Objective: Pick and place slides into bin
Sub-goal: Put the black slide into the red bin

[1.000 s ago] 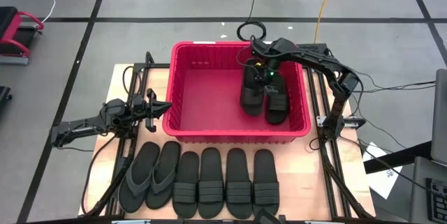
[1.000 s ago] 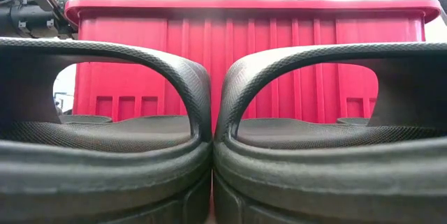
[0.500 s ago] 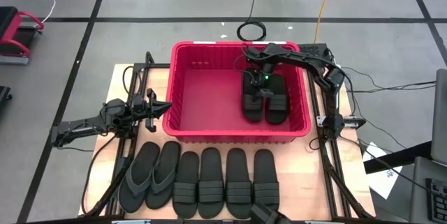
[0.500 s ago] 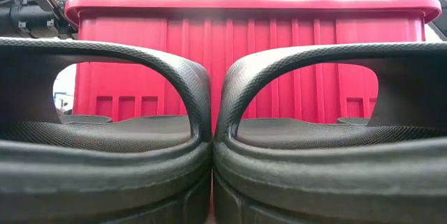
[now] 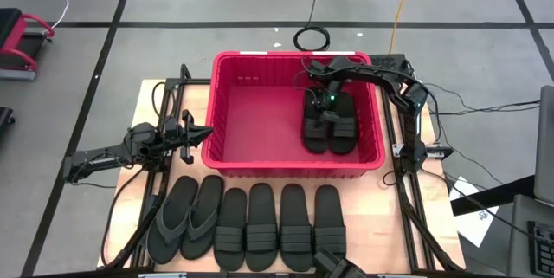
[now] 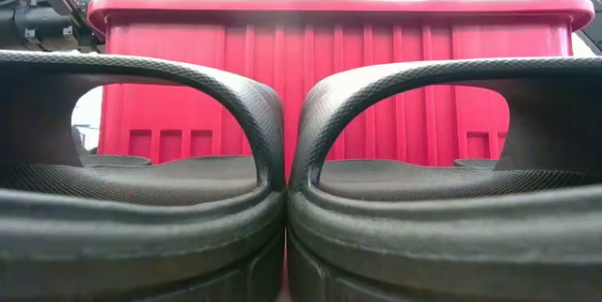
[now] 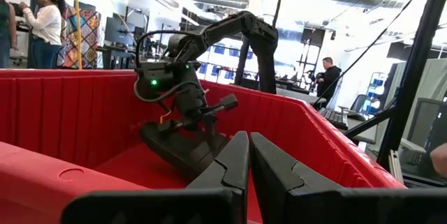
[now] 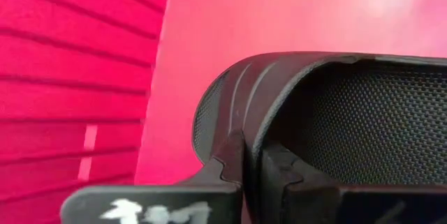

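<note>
The red bin (image 5: 216, 105) stands at the table's middle. My right gripper (image 5: 326, 105) is inside it near its right wall, shut on a black slide (image 5: 313, 129); a second slide (image 5: 344, 129) lies flat beside it on the bin floor. The held slide also shows in the left wrist view (image 7: 178, 144). Several more slides (image 5: 247, 226) lie in a row along the table's near edge, the two at the left (image 5: 186, 217) with thong straps. My left gripper (image 5: 197, 134) is shut and empty, just outside the bin's left wall. My right gripper pinches the slide's curved ribbed band (image 8: 230, 130) at its edge between its two fingers (image 8: 209, 178). It comes from above, slanting down into the bin. The slide sits tilted, its lower end (image 7: 157, 137) on the bin floor and its held end raised.
The bin's thick rim and ribbed near wall (image 6: 329, 76) rise behind two slides (image 6: 141, 198) that fill the low view. Cables lie on the floor beyond the table (image 5: 312, 35). People stand in the room beyond (image 7: 42, 25).
My right gripper has gone down into the bin and a little toward the table's near edge, still shut on the slide. The slide has tipped a little toward flat, beside the slide lying on the bin floor.
</note>
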Motion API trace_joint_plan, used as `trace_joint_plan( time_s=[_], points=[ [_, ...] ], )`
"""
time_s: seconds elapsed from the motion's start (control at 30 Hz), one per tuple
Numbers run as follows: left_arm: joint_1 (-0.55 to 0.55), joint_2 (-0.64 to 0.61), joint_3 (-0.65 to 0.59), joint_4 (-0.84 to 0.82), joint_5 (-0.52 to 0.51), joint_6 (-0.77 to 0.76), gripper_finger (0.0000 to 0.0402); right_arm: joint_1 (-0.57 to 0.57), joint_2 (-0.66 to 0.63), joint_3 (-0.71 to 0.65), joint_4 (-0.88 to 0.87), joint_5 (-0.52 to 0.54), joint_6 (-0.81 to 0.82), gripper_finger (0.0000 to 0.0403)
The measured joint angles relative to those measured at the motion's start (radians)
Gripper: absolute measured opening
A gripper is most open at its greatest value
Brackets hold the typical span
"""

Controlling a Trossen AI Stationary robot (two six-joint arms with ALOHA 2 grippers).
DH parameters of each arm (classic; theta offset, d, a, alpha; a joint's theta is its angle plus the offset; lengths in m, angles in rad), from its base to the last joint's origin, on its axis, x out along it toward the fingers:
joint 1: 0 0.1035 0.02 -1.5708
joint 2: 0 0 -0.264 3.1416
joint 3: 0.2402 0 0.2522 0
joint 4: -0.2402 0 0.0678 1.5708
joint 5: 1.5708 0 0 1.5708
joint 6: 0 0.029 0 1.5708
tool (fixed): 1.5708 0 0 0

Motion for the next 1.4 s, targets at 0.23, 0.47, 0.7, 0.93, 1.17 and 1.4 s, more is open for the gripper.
trace_joint_plan(
  time_s=[0.23,0.47,0.7,0.93,1.17,1.4],
  points=[
    [0.000,0.000,0.000,0.000,0.000,0.000,0.0024,-0.023,0.000,-0.019,-0.022,0.029,-0.021,0.0004],
    [0.000,0.000,0.000,0.000,-0.001,0.000,0.0024,-0.032,-0.003,-0.086,0.066,-0.007,0.017,0.0004],
    [0.000,0.000,0.000,-0.003,-0.004,0.034,0.0024,-0.029,-0.002,-0.154,0.094,-0.035,0.016,0.0004],
    [0.000,0.000,0.000,-0.003,-0.007,0.043,0.0024,-0.030,-0.002,-0.161,0.121,-0.032,0.012,0.0004],
    [0.000,0.000,0.000,-0.002,-0.008,0.042,0.0024,-0.030,-0.001,-0.161,0.154,-0.019,0.013,0.0026],
    [0.000,0.000,0.000,-0.002,-0.008,0.041,0.0024,-0.027,-0.023,-0.155,0.179,0.070,0.094,0.0118]
  ],
)
